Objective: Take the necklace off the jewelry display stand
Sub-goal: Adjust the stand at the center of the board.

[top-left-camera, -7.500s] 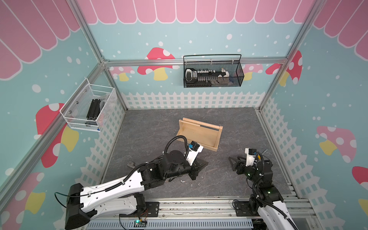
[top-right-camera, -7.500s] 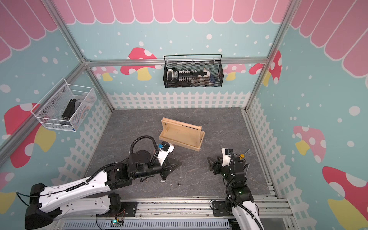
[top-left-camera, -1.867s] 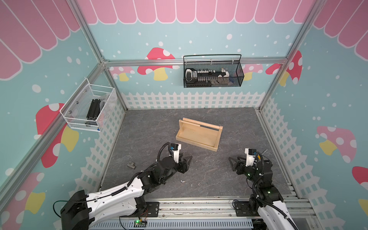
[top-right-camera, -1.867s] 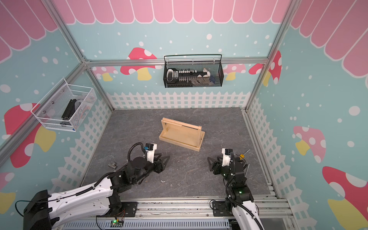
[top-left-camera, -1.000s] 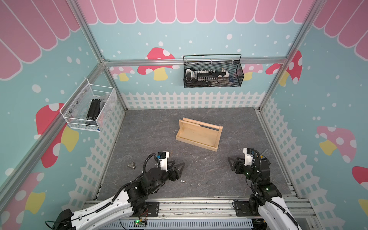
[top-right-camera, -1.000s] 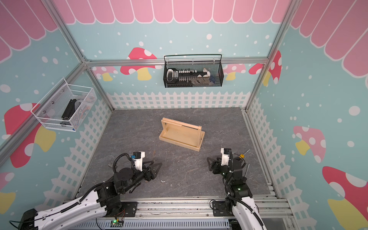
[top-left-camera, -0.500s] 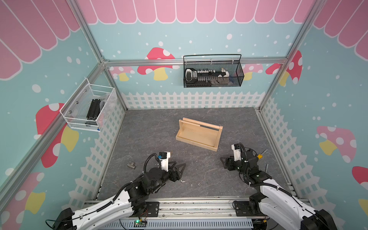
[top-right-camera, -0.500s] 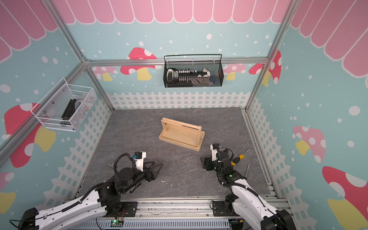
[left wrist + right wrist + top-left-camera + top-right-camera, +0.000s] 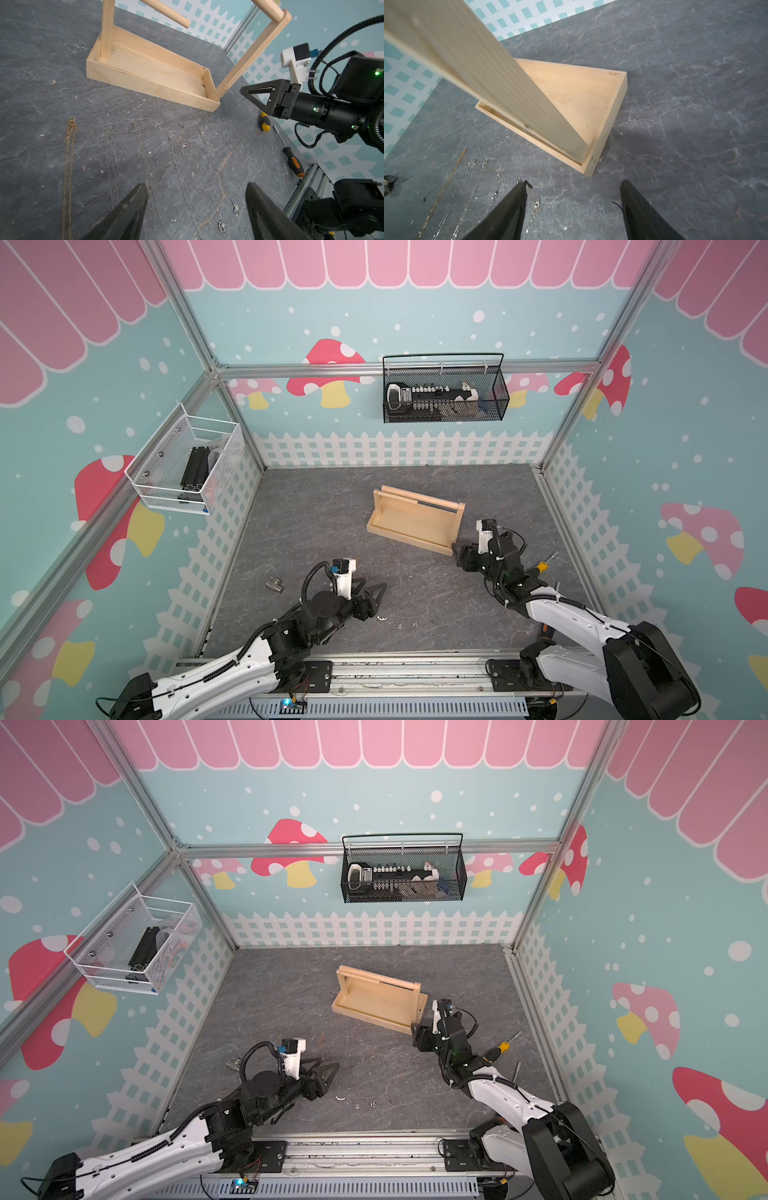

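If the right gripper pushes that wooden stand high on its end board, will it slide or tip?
Probably tips: the jewelry display stand has tall end boards over a narrow base. Pushed low, the rigid frame would likely slide whole across the flat tabletop. Thin bare wood suggests it's light, so the right gripper should push gently.

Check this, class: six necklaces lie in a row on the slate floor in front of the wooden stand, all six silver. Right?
Not all: the gold necklace at the end of the row is not silver, as the left wrist view shows. The other five, the silver necklaces, lie with it on the slate floor in front of the wooden stand.
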You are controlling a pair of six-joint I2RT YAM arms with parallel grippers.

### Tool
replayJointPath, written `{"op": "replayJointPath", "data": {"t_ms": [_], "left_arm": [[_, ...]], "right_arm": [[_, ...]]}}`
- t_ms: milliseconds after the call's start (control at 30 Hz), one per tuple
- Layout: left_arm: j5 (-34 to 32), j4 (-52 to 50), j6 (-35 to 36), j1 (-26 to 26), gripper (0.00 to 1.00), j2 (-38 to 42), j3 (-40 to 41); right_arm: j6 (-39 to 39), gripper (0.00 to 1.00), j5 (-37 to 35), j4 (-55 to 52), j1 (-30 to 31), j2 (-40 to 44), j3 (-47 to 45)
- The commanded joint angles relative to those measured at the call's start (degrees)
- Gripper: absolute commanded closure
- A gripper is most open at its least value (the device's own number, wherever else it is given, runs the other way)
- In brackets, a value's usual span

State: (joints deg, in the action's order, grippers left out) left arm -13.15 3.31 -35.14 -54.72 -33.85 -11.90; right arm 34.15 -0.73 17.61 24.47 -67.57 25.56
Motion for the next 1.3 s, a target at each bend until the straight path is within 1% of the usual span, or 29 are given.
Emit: {"op": "replayJointPath", "data": {"t_ms": [0,133,367,600,833,1067,1167,1267], "left_arm": [[-1.9,-1.0,1.5,0.3,0.24,0.5,-0.6],[-1.9,-1.1,1.8,0.4,0.24,0.4,-0.6],[-1.9,0.8,2.4,0.3,0.22,-1.9,-0.8],[-1.4,3.4,1.8,0.3,0.22,-5.1,-0.5],[-1.5,2.5,1.6,0.3,0.22,-4.8,-0.5],[-2.1,2.2,1.4,0.4,0.22,-3.5,0.0],[-2.0,2.8,1.1,0.4,0.22,-4.1,0.1],[-1.8,3.4,0.9,0.3,0.22,-5.0,0.0]], "right_arm": [[0.0,0.27,-2.7,3.5,0.5,-3.9,2.5],[-0.7,0.27,-5.3,4.3,0.6,-7.6,5.0],[-2.7,0.26,-12.1,1.5,0.5,-8.7,9.6],[-6.5,0.23,-14.0,-2.8,0.2,-12.5,17.0],[-7.9,0.23,-13.2,-4.7,-1.5,-15.5,21.4],[-9.3,0.22,-9.2,-6.1,-4.8,-18.8,25.3],[-9.5,0.23,-7.2,-6.6,-5.2,-19.8,26.6],[-9.4,0.23,-6.0,-6.7,-5.2,-19.1,26.5]]}}
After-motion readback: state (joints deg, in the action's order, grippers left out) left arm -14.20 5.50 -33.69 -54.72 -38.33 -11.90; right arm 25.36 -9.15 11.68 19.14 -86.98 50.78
